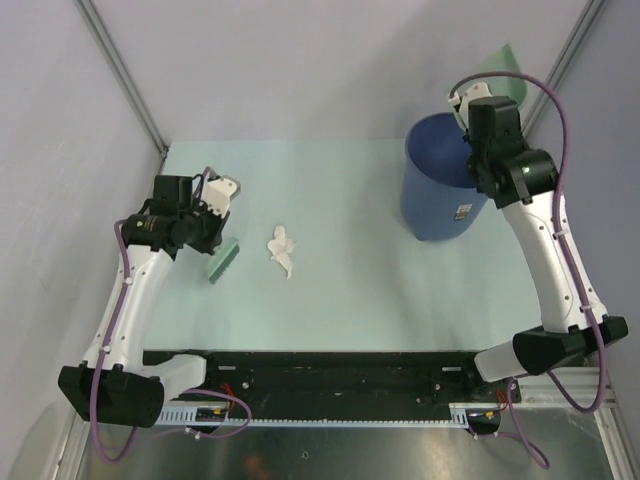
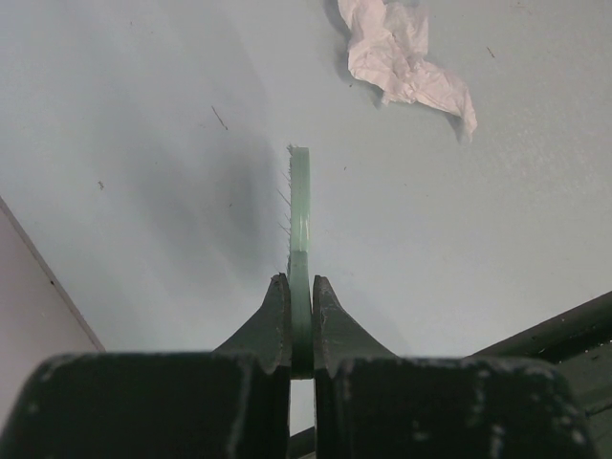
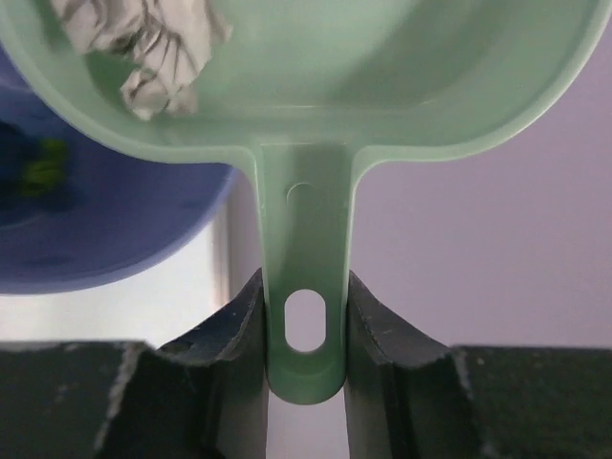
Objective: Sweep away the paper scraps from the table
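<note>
The left gripper (image 2: 300, 287) is clenched on the thin green brush (image 2: 300, 206). Ahead of it and to the right, a crumpled white paper scrap (image 2: 406, 57) lies on the table (image 2: 143, 143), apart from the brush. The right gripper (image 3: 304, 320) grasps the dustpan (image 3: 402, 86) by its handle. Beyond its fingers another scrap (image 3: 143, 48) sits in the pan, and the blue bin (image 3: 96, 210) shows behind on the left.

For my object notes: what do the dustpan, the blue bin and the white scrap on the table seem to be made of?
Dustpan: probably moulded plastic, pale green, smooth with soft sheen and rounded rim.
Blue bin: likely plastic too, smooth uniform wall.
White scrap: crumpled paper, matte, sharp creases.
</note>
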